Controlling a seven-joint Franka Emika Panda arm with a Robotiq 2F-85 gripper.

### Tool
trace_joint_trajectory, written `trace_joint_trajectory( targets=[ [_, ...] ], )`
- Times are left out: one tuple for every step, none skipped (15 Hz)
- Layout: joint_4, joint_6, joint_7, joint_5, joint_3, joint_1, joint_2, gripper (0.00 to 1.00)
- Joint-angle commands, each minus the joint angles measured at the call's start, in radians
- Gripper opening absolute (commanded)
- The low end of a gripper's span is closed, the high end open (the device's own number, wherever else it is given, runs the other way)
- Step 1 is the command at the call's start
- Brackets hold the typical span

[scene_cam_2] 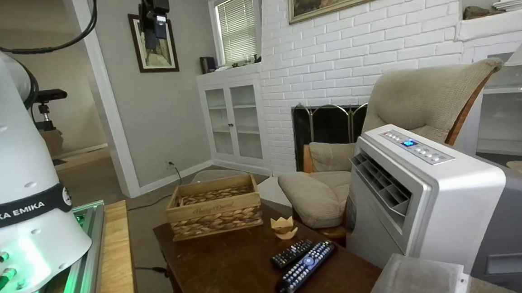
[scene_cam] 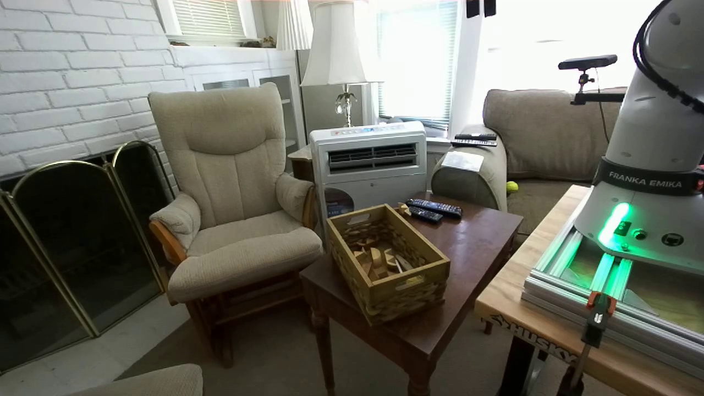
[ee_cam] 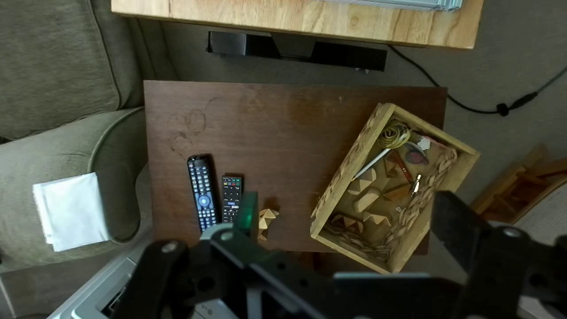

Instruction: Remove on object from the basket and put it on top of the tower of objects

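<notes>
The basket [ee_cam: 340, 186], brown and woven with wooden rims, stands on a dark wooden table; it shows in both exterior views [scene_cam: 411, 271] [scene_cam_2: 215, 212]. In it lie several pale wooden blocks [ee_cam: 366, 200], a white pen [ee_cam: 372, 164], a red pen [ee_cam: 402, 168] and a yellow coil [ee_cam: 393, 134]. The tower [scene_cam_2: 283, 226] is a small stack of faceted wooden pieces beside the basket, also in the wrist view [ee_cam: 266, 218] and partly hidden behind the basket in an exterior view [scene_cam: 404, 209]. My gripper [ee_cam: 347, 199] is open and empty, high above the table; its fingers show at an exterior view's top edge [scene_cam: 481, 7].
Two remotes [ee_cam: 202, 192] [ee_cam: 231, 195] lie on the table [ee_cam: 248, 119] near the tower. A white appliance [scene_cam_2: 449, 189] and a beige armchair [scene_cam: 236, 220] stand close to the table. The robot's wooden bench [ee_cam: 283, 17] runs along another side. A sofa [ee_cam: 66, 146] is near the remotes' end.
</notes>
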Motion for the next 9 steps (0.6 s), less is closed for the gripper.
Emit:
trace_joint_trajectory(
  targets=[
    [0.002, -0.002, 0.007, -0.005, -0.008, 0.012, 0.002, 1.00],
    [0.002, -0.002, 0.007, -0.005, -0.008, 0.012, 0.002, 1.00],
    [0.002, -0.002, 0.007, -0.005, -0.008, 0.012, 0.002, 1.00],
    [0.002, -0.002, 0.007, -0.005, -0.008, 0.012, 0.002, 1.00],
    [0.002, -0.002, 0.007, -0.005, -0.008, 0.012, 0.002, 1.00],
    [0.002, -0.002, 0.007, -0.005, -0.008, 0.012, 0.002, 1.00],
    [0.002, -0.002, 0.007, -0.005, -0.008, 0.012, 0.002, 1.00],
    [-0.002, 0.031, 0.026, -0.012, 0.000, 0.005, -0.007, 1.00],
    [-0.002, 0.075, 0.041, -0.005, 0.010, 0.006, 0.009, 1.00]
  ],
)
